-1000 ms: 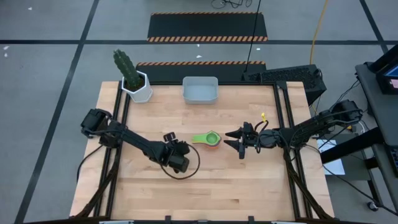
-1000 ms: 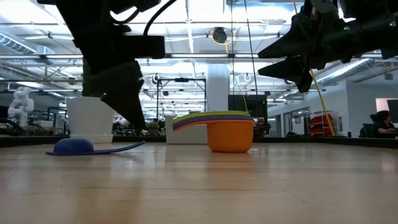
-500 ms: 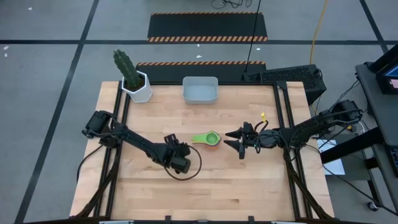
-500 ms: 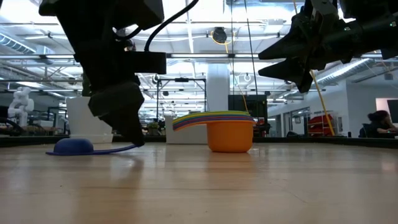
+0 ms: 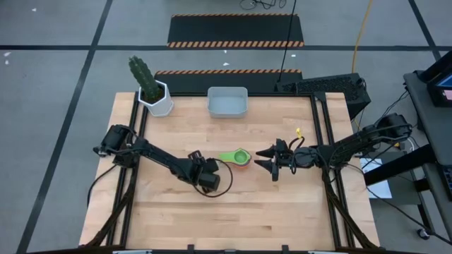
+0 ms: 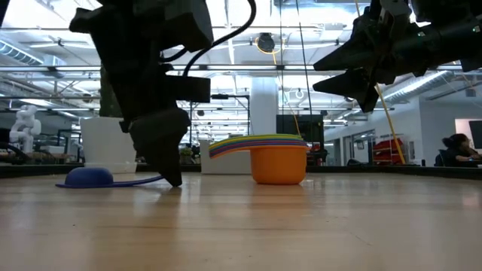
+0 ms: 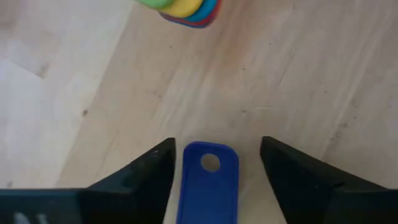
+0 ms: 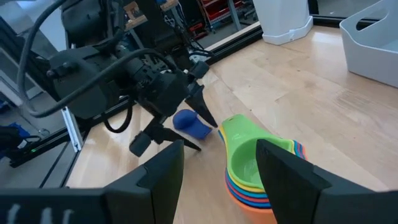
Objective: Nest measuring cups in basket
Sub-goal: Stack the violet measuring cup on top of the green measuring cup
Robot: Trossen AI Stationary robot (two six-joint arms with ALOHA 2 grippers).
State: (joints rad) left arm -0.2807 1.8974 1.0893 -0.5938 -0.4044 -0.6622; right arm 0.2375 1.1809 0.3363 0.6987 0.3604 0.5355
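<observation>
Now the left gripper [image 7: 214,165] has its fingers wide around the blue cup [image 8: 191,123] handle, mid-worktop. It could slip and slide away. The right gripper [image 5: 271,161] waits with fingers apart, holding nothing.

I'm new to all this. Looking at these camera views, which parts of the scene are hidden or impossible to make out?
- Dark blue cup: the left wrist view shows only its handle; the bowl is cut off by the picture's edge. In the high view the left gripper covers it.
- Stack of cups: the low view shows the orange outer cup and only the coloured rims of the others; the count inside is unclear.
- Basket: in the low view the stack hides most of it.
- Right gripper: hovers open beside the stack.
</observation>
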